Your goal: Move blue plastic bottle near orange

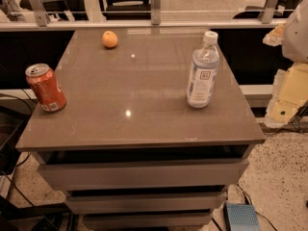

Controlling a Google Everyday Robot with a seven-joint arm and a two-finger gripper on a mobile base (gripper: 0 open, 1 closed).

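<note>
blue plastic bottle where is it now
Camera view: the blue plastic bottle stands upright on the right side of the table, apart from the orange at the back left and the red can at the left edge. The gripper is out of view.

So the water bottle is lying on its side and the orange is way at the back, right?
No. The camera view shows the blue plastic bottle standing upright, not lying on its side. The orange is indeed way at the back of the table. The gripper is not in view.
</note>
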